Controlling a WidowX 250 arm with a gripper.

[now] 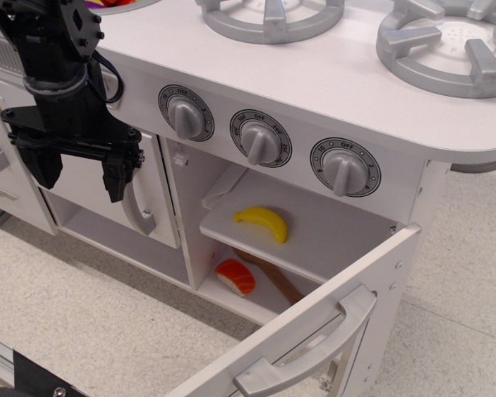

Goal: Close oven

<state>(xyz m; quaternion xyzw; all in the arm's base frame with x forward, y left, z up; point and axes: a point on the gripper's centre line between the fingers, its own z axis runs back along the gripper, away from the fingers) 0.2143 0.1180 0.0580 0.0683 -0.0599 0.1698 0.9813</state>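
Observation:
The white oven compartment (331, 236) stands open under the three knobs. Its white door (314, 302) is swung out toward the lower right, and its wide grey bar handle (310, 351) faces the front. A clear window shows only as a sliver behind the handle. My black gripper (81, 175) hangs at the upper left, in front of the neighbouring cabinet and well left of the oven door. It is open and empty, with its fingers (116, 178) pointing down.
A yellow banana (262, 223) lies on the oven shelf. A salmon sushi piece (236, 277) and a wooden spoon (269, 277) lie below it. The plain cabinet door with a vertical grey handle (138, 205) is just right of my gripper. Grey burners (446, 41) sit on top.

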